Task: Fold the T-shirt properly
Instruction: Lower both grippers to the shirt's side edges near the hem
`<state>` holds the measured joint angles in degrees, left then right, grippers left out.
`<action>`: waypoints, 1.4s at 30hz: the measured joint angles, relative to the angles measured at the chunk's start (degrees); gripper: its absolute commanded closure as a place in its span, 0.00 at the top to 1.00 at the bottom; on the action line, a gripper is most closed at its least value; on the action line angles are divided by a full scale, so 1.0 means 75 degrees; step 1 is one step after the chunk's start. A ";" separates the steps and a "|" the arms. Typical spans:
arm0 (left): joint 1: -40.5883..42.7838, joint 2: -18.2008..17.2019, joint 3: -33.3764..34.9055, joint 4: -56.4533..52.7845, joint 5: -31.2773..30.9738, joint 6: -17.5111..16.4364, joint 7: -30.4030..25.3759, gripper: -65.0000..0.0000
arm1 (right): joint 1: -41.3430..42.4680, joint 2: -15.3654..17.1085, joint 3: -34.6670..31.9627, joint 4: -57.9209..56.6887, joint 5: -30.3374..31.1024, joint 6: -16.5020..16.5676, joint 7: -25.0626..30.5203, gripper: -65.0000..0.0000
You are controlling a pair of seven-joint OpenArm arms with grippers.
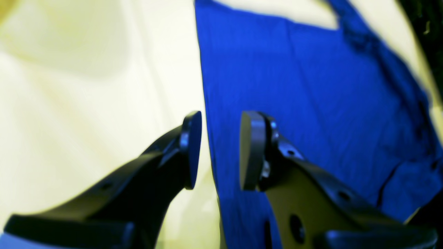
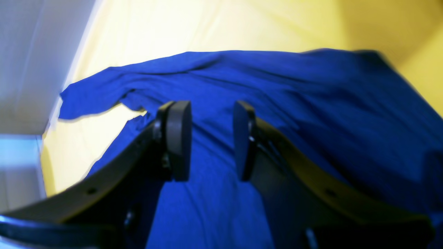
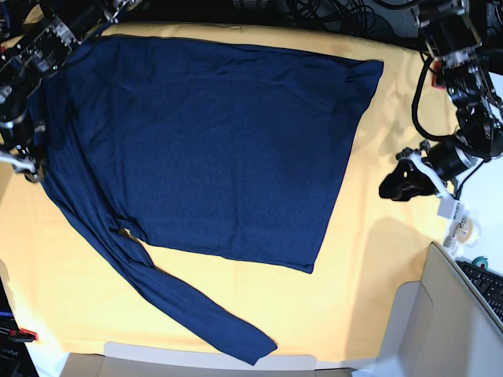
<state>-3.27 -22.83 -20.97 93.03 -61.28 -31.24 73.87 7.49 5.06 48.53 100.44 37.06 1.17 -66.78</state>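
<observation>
The T-shirt (image 3: 212, 141) is dark navy with long sleeves and lies spread flat on the yellow table cloth (image 3: 377, 275). One sleeve (image 3: 173, 298) trails toward the near edge. My left gripper (image 3: 401, 184) hovers over bare cloth just right of the shirt. In the left wrist view this gripper (image 1: 221, 150) is open, and the shirt's (image 1: 311, 86) straight side edge shows through the gap. My right gripper (image 3: 22, 153) is at the shirt's far left side. Seen from the right wrist, this gripper (image 2: 211, 140) is open above wrinkled fabric (image 2: 277, 86), holding nothing.
A pale box (image 3: 440, 314) stands at the near right corner, with a keyboard (image 3: 487, 287) and a tape roll (image 3: 464, 228) beside it. Cables and arm hardware (image 3: 464, 71) crowd the back right. A grey box (image 2: 20, 69) borders the cloth in the right wrist view.
</observation>
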 measured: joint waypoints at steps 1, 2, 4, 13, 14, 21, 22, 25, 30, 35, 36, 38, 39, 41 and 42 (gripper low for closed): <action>-0.0213 0.0012 0.0017 -0.0280 0.0000 -0.0012 0.0023 0.30 | 0.0245 0.0073 -0.0061 -0.0286 -0.0175 0.0157 -0.0003 0.31; -0.0428 0.0023 0.0114 -0.0595 0.0038 -0.0009 0.0076 0.30 | 0.0513 0.0233 -0.0181 -0.0615 -0.0367 0.0358 -0.0032 0.31; -0.0761 0.0020 0.0449 -0.1105 0.0128 -0.0006 0.0166 0.30 | 0.1014 0.0670 -0.0478 -0.1335 -0.0676 0.0807 -0.0032 0.31; -0.1035 0.0017 0.1495 -0.2095 0.0093 0.0017 -0.0545 0.30 | 0.3217 0.2841 -0.3188 -0.5814 -0.2247 0.4106 0.1536 0.31; -0.0930 0.0017 0.1574 -0.2095 0.0090 0.0015 -0.0542 0.30 | 0.3421 0.2967 -0.3582 -0.6356 -0.2524 0.4406 0.1953 0.31; -0.0898 0.0032 0.1792 -0.2101 0.0128 0.0015 -0.0682 0.30 | 0.3783 0.2975 -0.5418 -0.8081 -0.3264 0.5024 0.3252 0.31; -0.0895 0.0032 0.1792 -0.2098 0.0274 0.0015 -0.0685 0.30 | 0.3786 0.2958 -0.5421 -0.8163 -0.3249 0.5024 0.3354 0.31; -0.0874 0.0035 0.1792 -0.2101 0.0705 0.0020 -0.0664 0.30 | 0.3783 0.3008 -0.5406 -0.8262 -0.3325 0.5027 0.3392 0.31; -0.0880 0.0035 0.1792 -0.2101 0.0766 0.0017 -0.0682 0.30 | 0.3771 0.3060 -0.5397 -0.8265 -0.3322 0.5030 0.3509 0.31; -0.0880 0.0035 0.1792 -0.2101 0.0781 0.0017 -0.0685 0.30 | 0.3780 0.3334 -0.5388 -0.8271 -0.3328 0.5033 0.3608 0.31; -0.0877 0.0038 0.1792 -0.2098 0.0778 0.0017 -0.0682 0.30 | 0.3774 0.3363 -0.5388 -0.8271 -0.3337 0.5033 0.3704 0.31; -0.0833 0.0035 0.1789 -0.2095 0.0778 0.0017 -0.0691 0.30 | 0.3751 0.3378 -0.5380 -0.8274 -0.3346 0.5033 0.3908 0.31; -0.0787 0.0035 0.1789 -0.2084 0.0778 0.0017 -0.0688 0.30 | 0.3716 0.3372 -0.5383 -0.8274 -0.3319 0.5030 0.3937 0.31; -0.0723 0.0038 0.1789 -0.2084 0.0787 0.0017 -0.0676 0.30 | 0.3561 0.3357 -0.5380 -0.8268 -0.3305 0.5030 0.3998 0.31; -0.0699 0.0038 0.1792 -0.2087 0.0787 0.0015 -0.0662 0.30 | 0.3459 0.3348 -0.5383 -0.8268 -0.3314 0.5030 0.3998 0.31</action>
<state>-8.51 -22.55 -7.53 77.38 -55.37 -31.14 68.90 33.43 30.17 8.16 38.44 12.21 38.89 -36.80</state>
